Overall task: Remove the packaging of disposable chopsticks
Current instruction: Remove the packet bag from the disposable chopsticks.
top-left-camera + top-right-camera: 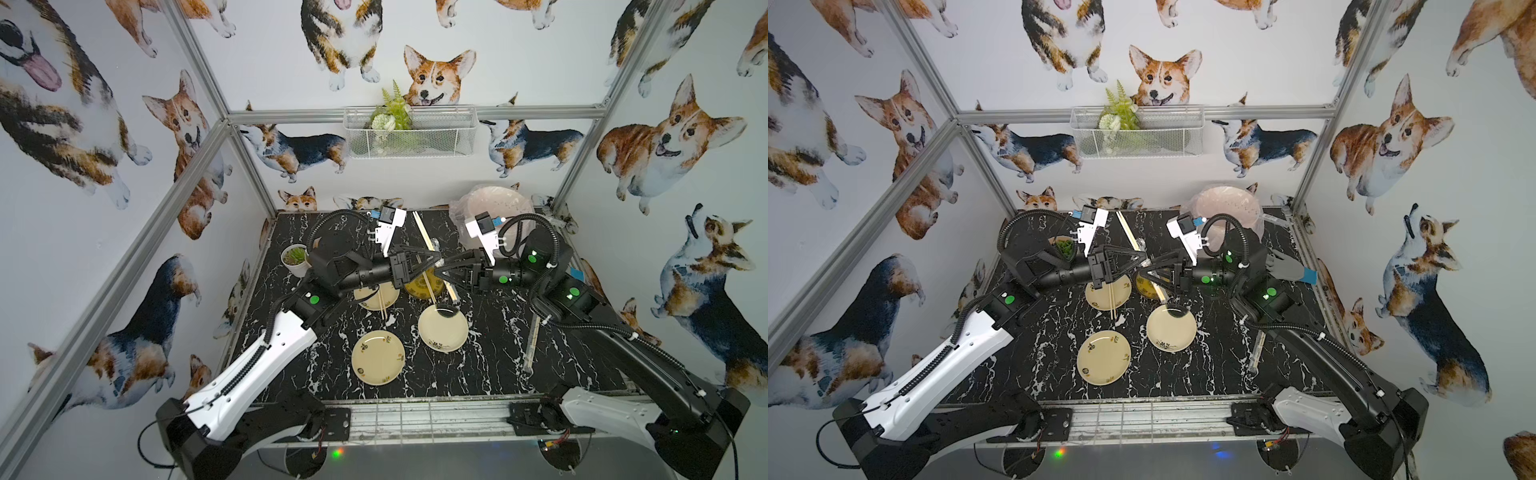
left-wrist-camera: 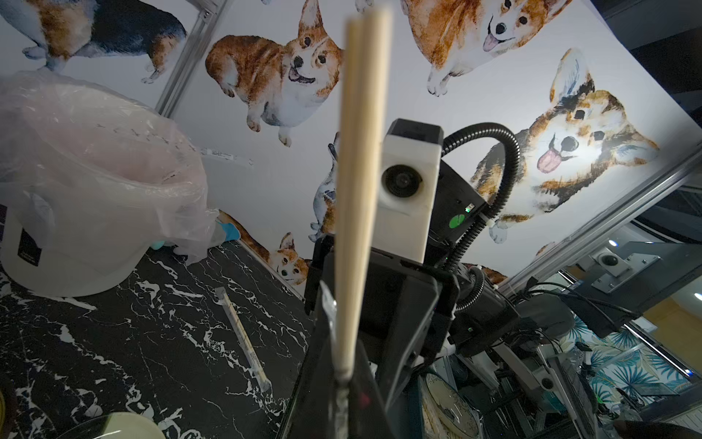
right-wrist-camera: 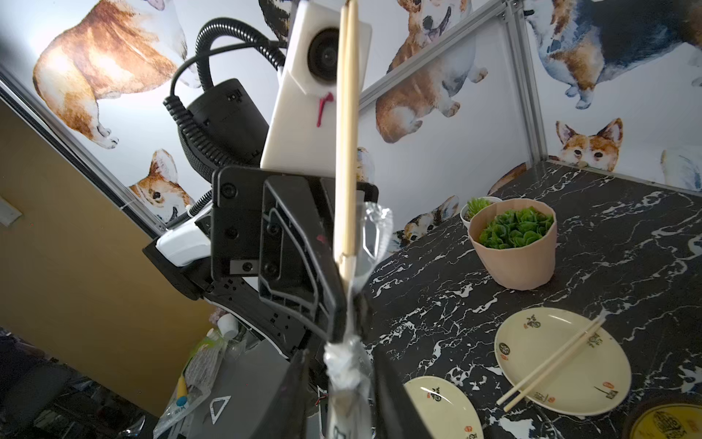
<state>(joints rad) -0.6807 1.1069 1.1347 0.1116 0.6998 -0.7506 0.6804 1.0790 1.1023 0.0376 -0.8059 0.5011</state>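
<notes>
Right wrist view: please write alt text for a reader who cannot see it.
Wooden chopsticks cross the centre, pinched by the left gripper, while the right gripper grips their crumpled clear sleeve. A plate on the black table holds another bare pair.

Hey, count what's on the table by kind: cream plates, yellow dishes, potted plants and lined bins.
cream plates: 3
yellow dish: 1
potted plants: 2
lined bin: 1
Total: 7
</notes>
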